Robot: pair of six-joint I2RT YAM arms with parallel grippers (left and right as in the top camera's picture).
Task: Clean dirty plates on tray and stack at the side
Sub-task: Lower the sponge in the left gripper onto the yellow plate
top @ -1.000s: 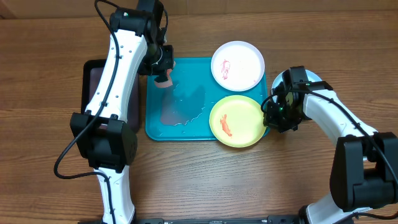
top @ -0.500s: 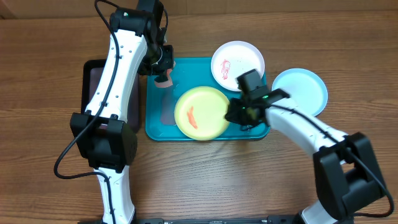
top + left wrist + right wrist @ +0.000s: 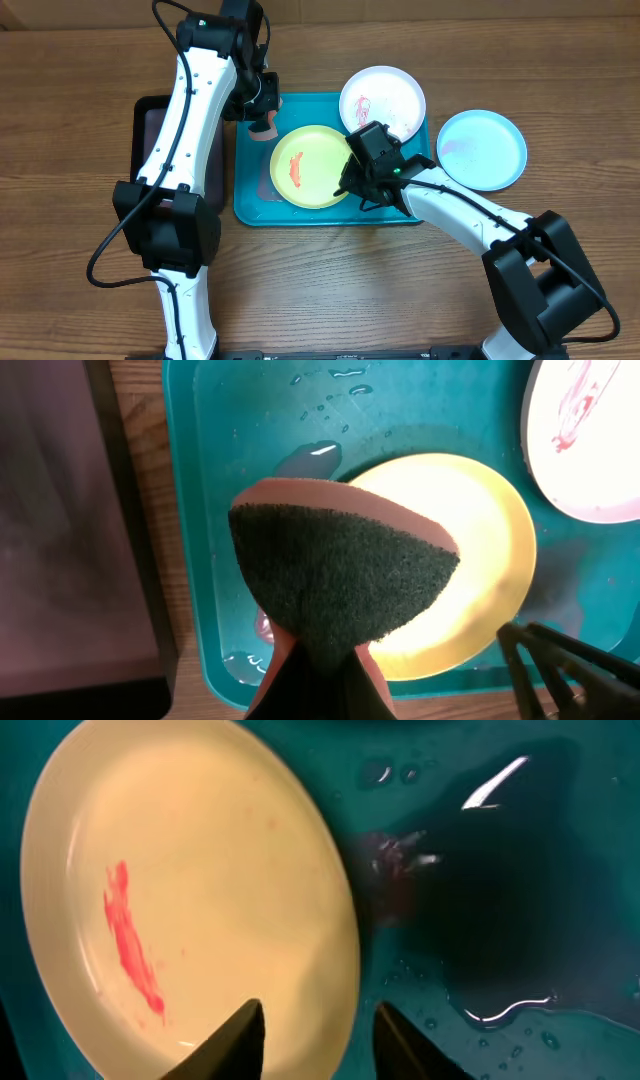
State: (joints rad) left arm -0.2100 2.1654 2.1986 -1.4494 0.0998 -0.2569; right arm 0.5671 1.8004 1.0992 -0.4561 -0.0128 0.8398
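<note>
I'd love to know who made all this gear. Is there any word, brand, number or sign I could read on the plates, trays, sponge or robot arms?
There are none to read. The yellow-green plate, white plate, light blue plate, turquoise tray, black tray, sponge and robot arms show no writing. The red marks on the plates are smears, not signs.

Prob. robotics lab — two white robot arms point(image 3: 190, 110) at a wood-grain table point(image 3: 60, 250).
</note>
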